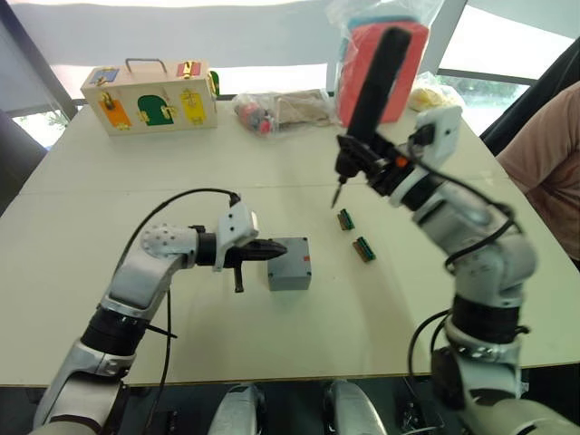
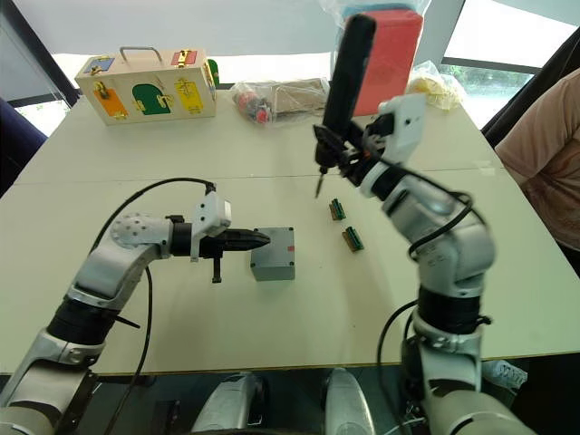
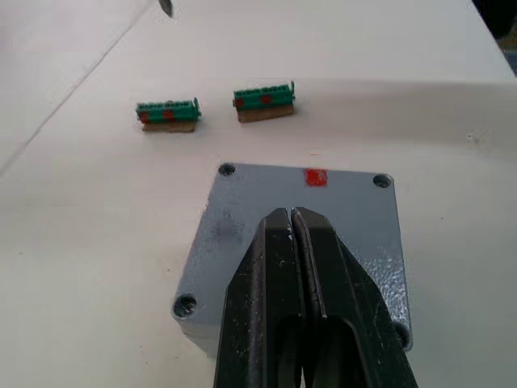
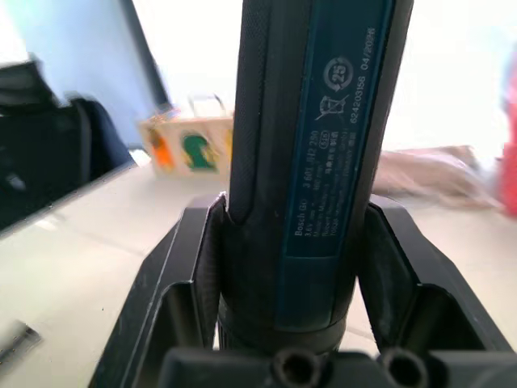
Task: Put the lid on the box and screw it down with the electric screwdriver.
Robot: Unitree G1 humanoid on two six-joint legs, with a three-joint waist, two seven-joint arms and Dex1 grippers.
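Note:
The grey box (image 1: 289, 270) stands mid-table with the lid (image 3: 266, 202) lying flat on top of it, its corner screw holes and a red mark showing. My left gripper (image 3: 291, 217) is shut, and its tips are above the lid, reaching in from the left (image 1: 275, 251). My right gripper (image 1: 367, 165) is shut on the electric screwdriver (image 1: 372, 86), held high and tilted, behind and to the right of the box. Its metal bit (image 1: 338, 194) points down at the table, apart from the lid. The inside of the box is hidden.
Two green terminal blocks (image 1: 345, 218) (image 1: 363, 247) lie right of the box. A wooden latch box (image 1: 149, 95) stands at the far left, clear plastic bags (image 1: 281, 109) at the far middle, and a red-and-blue bagged item (image 1: 399, 54) behind the screwdriver. A person's sleeve (image 1: 548, 163) is at the right edge.

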